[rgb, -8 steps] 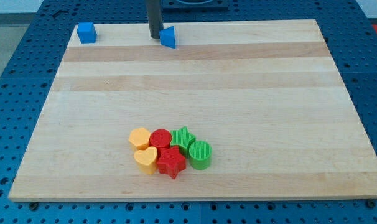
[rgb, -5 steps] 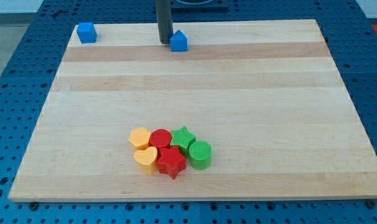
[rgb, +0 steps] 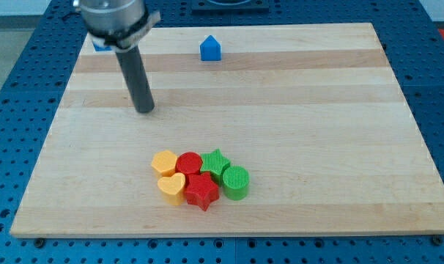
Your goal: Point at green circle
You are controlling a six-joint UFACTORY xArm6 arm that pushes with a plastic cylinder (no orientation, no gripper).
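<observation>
Pale banded wood tabletop point(rgb: 317, 110) on a blue perforated base point(rgb: 17, 110). Blocks: green circle point(rgb: 236, 182), green star point(rgb: 216, 162), red circle point(rgb: 189, 163), red star point(rgb: 201, 191), yellow hexagon point(rgb: 164, 162), yellow heart point(rgb: 171, 188), blue house-shaped block point(rgb: 210, 48). Dark grey rod point(rgb: 138, 81).

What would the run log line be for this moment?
task: point at green circle | my tip: bare board, up-left of cluster, touching no block | green circle: cluster's right end, beside green star | status: not reached

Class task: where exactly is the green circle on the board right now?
The green circle sits at the right end of the cluster near the view's bottom, touching the green star and red star.
</observation>
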